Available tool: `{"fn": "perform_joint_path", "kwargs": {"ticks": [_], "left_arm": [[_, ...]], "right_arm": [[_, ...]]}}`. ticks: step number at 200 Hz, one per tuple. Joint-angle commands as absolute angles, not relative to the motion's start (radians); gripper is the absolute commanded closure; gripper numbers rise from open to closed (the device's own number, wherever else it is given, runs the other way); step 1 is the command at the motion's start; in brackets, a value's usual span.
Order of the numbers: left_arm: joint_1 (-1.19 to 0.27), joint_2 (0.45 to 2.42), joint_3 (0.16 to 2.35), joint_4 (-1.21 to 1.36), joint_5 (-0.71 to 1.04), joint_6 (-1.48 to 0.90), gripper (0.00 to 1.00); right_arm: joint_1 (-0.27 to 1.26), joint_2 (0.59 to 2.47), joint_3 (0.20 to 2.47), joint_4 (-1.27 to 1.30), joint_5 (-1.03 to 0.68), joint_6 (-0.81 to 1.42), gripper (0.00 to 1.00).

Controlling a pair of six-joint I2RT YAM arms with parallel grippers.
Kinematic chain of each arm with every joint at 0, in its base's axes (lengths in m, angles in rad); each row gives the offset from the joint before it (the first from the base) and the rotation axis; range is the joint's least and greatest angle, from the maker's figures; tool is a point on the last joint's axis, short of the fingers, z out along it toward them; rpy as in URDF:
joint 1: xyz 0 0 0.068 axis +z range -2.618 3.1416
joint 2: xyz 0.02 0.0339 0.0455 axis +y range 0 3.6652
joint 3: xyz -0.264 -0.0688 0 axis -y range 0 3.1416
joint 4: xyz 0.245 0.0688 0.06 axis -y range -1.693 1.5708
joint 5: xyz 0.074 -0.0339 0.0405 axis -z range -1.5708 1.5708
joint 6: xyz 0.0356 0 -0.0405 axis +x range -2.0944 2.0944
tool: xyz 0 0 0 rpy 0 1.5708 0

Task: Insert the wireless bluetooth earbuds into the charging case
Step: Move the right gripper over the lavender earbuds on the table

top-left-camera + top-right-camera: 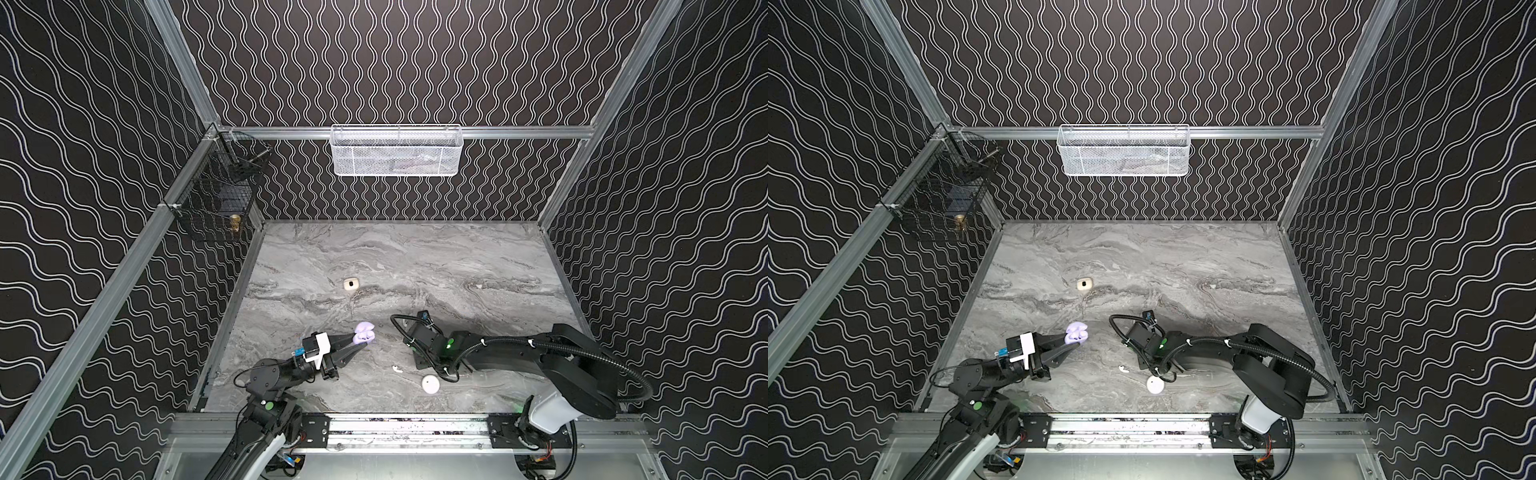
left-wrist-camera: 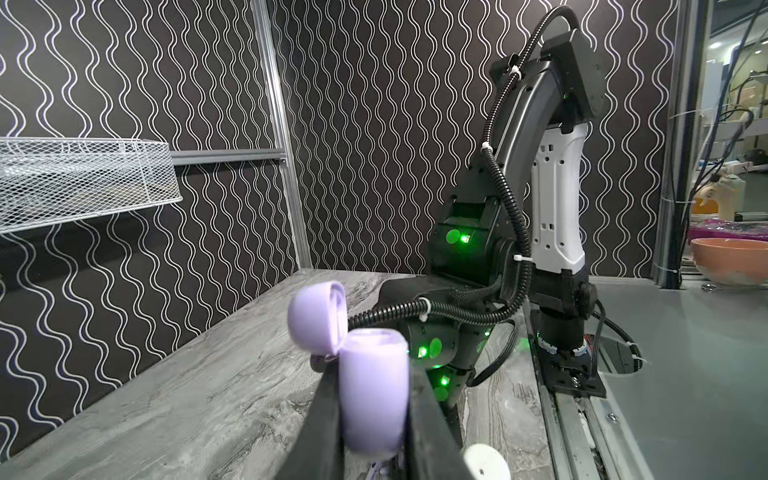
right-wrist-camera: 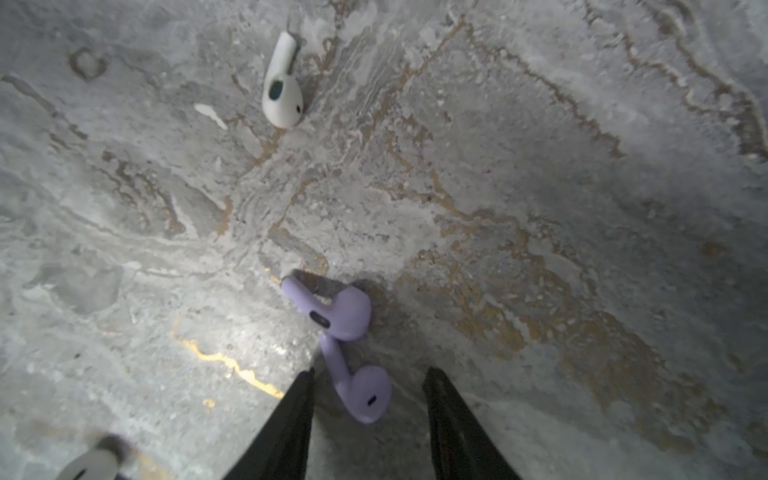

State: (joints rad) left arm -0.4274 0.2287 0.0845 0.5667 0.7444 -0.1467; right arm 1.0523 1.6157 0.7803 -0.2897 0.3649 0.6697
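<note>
My left gripper is shut on a lavender charging case, which it holds upright well above the table with its lid swung open. Two lavender earbuds lie on the marble in the right wrist view. My right gripper stands open, its fingers on either side of the nearer earbud without touching it. The second earbud lies just beyond. A white earbud lies farther off. In both top views the right wrist hides its fingers and the lavender earbuds.
A white round case lies near the front, by the right arm. A cream case sits mid-table. A white mesh basket hangs on the back wall and a black wire basket on the left.
</note>
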Motion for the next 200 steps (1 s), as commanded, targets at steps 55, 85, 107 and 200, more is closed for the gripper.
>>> {"fn": "perform_joint_path", "kwargs": {"ticks": [55, 85, 107, 200], "left_arm": [[-0.428, 0.237, 0.096, 0.570, 0.741, -0.129, 1.00], [-0.428, 0.233, 0.097, 0.563, 0.741, -0.129, 1.00], [-0.428, 0.236, 0.097, 0.558, 0.737, -0.126, 1.00], [-0.428, 0.254, 0.104, 0.558, 0.738, -0.117, 1.00]], "right_arm": [[1.041, 1.617, 0.751, -0.355, 0.452, 0.760, 0.61], [1.032, 1.568, 0.722, -0.341, 0.439, 0.765, 0.62], [1.032, 1.541, 0.705, -0.324, 0.413, 0.752, 0.60], [1.032, 1.522, 0.705, -0.414, 0.427, 0.803, 0.64]]}}
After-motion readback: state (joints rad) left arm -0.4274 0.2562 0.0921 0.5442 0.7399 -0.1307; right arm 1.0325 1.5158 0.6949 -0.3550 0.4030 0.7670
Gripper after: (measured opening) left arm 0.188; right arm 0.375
